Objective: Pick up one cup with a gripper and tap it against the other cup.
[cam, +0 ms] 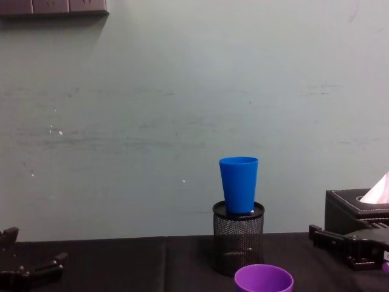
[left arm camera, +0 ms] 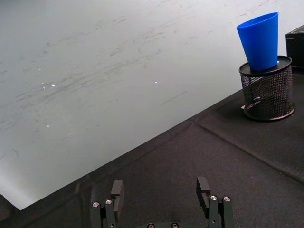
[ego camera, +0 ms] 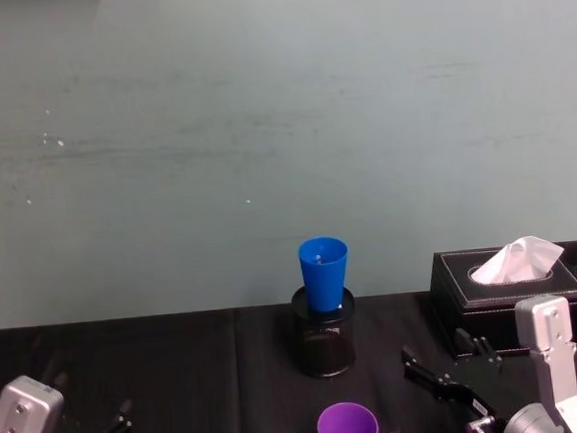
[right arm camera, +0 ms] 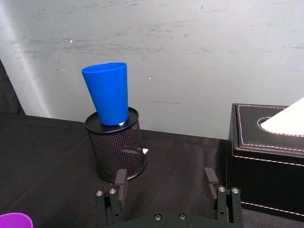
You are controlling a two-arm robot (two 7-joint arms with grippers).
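The purple cup stands upright on the black cloth at the near edge, just in front of the black mesh pen holder. The blue cup stands upright on top of that holder; the chest view shows the blue cup above the purple cup. My right gripper is low to the right of the purple cup, open and holding nothing. In its wrist view the right gripper faces the holder and blue cup, with the purple cup at a corner. My left gripper rests open at the near left.
A black tissue box with a white tissue sticking out stands at the right, behind my right arm. A pale wall rises right behind the table. The black cloth lies bare between my left gripper and the holder.
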